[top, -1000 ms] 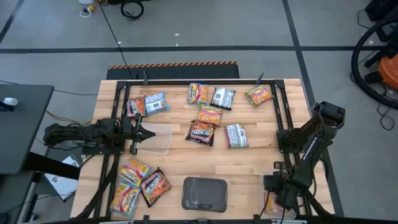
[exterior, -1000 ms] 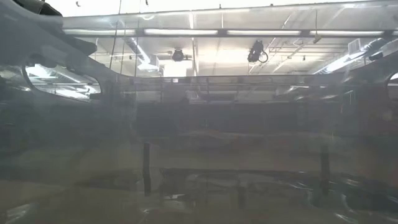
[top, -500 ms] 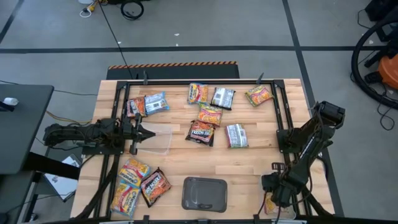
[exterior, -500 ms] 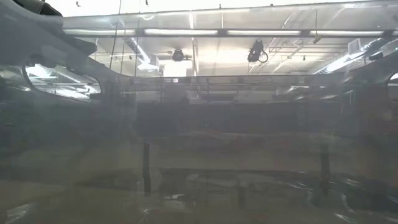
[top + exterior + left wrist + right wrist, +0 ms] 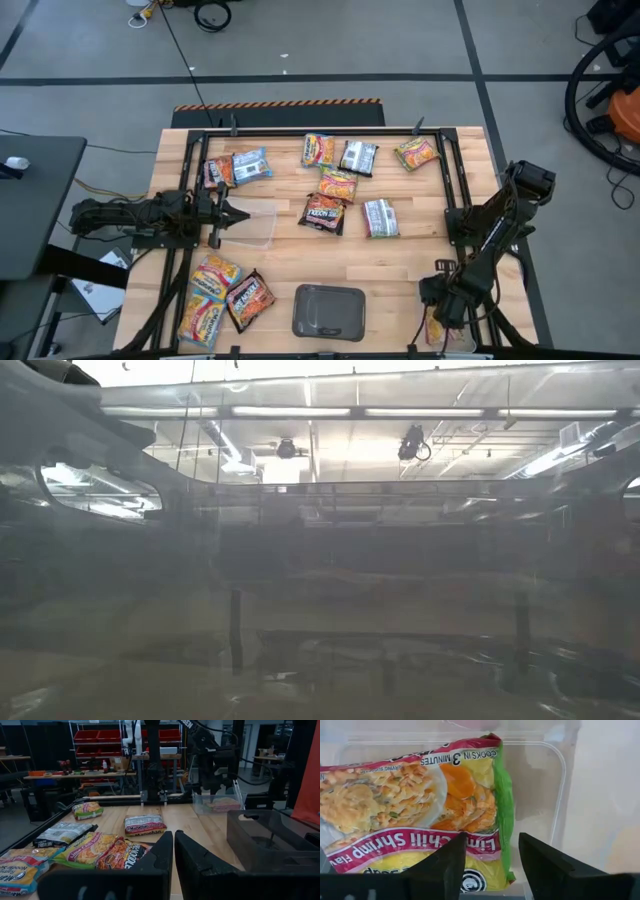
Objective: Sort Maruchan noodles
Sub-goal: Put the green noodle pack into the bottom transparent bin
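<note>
Below the released right end effector, a yellow-green lime-chili-shrimp packet lies flat.

Crinkly Maruchan noodles scattered flat across table; one lime-chili packet in tub.

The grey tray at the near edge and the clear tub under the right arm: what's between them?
Nothing but bare wood: in the high view, the table is empty between the grey tray and the clear tub.
</note>
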`<state>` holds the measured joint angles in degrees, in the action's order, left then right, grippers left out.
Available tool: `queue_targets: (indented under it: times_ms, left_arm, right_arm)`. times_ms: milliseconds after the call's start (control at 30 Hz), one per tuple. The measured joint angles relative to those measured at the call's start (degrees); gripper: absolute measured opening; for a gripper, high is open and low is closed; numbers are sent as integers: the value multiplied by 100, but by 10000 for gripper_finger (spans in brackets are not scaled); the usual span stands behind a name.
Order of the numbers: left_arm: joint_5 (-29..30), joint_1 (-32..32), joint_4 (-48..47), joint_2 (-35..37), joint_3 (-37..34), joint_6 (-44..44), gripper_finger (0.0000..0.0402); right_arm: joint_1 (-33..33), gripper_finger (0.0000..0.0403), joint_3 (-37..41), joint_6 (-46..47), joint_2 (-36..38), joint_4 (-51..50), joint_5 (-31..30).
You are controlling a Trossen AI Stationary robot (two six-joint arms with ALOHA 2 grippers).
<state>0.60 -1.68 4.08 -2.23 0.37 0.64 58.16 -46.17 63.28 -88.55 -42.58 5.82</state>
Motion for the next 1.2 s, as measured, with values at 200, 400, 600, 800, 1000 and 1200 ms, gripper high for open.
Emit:
queue_targets:
  times_ms: [200,400,600,800,1000,1200]
  left_arm:
    - [0,1,0,-1,1,0,25]
    - [0,1,0,-1,1,0,25]
    - [0,-1,0,-1,-1,0,25]
    - [2,-1,-2,-1,1,0,25]
    - [2,-1,2,-1,1,2,25]
    - [1,0,11,-1,1,0,25]
  right_arm:
    - [-4,140,7,-198,-14,116,23]
    - [-1,49,7,-201,-20,152,57]
    - [-1,10,-178,-172,43,-247,-31]
    - [67,6,-942,68,370,-1786,-154]
    - [386,5,-1779,608,529,-3385,-240]
    - [877,5,-2396,1352,530,-4621,-984]
